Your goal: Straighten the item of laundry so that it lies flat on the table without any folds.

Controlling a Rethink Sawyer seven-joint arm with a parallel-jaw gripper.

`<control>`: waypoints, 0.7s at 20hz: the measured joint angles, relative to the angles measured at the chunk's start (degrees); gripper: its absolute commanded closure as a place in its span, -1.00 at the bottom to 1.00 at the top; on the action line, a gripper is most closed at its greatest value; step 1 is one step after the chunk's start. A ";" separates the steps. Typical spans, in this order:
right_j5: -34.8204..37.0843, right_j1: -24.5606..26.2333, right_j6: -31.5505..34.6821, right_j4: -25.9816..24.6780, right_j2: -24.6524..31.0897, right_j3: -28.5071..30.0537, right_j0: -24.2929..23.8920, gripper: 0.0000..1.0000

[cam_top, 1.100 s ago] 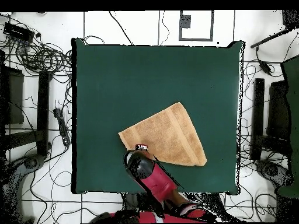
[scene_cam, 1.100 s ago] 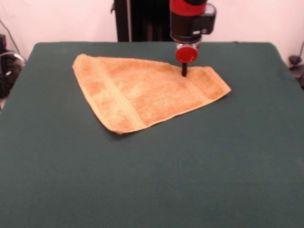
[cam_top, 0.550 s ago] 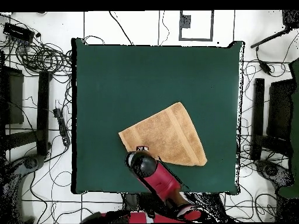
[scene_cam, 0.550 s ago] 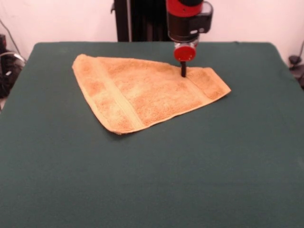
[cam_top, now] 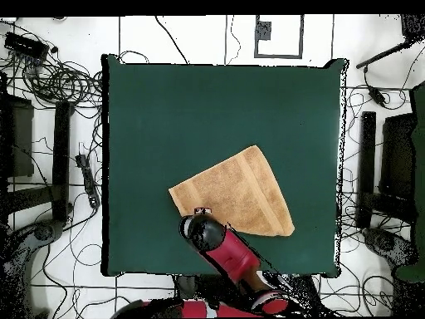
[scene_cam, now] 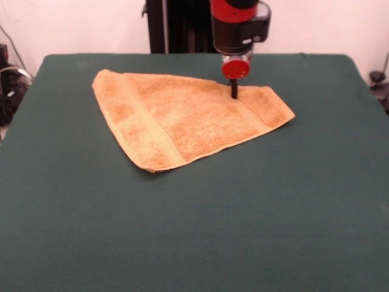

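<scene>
The item of laundry point(scene_cam: 182, 118) is a golden-orange towel lying folded over into a rough triangle on the far half of the green table point(scene_cam: 243, 213). One woven border band runs across its left part and another across its right corner. My gripper point(scene_cam: 234, 93) hangs straight down with its tip on the towel's far edge, just left of the right band. It shows as a single narrow black tip, shut, with no cloth lifted. In the overhead view the towel point(cam_top: 236, 195) lies near the table's point(cam_top: 207, 108) lower edge, and the red arm point(cam_top: 226, 253) hides the gripper's tip.
Cables and black equipment point(cam_top: 50, 166) lie on the floor around the table in the overhead view. A black column point(scene_cam: 176, 27) stands behind the table's far edge.
In the front view the gripper has drifted slightly left along the towel's far edge. The towel keeps the same shape and place.
</scene>
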 measured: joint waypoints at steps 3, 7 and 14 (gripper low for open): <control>2.10 -0.03 0.00 0.00 -0.85 -0.65 0.21 -1.00; 4.47 -0.47 0.00 -0.10 -2.41 -1.12 0.75 -1.00; 11.43 -4.12 0.01 -1.75 -7.89 -1.28 2.53 -1.00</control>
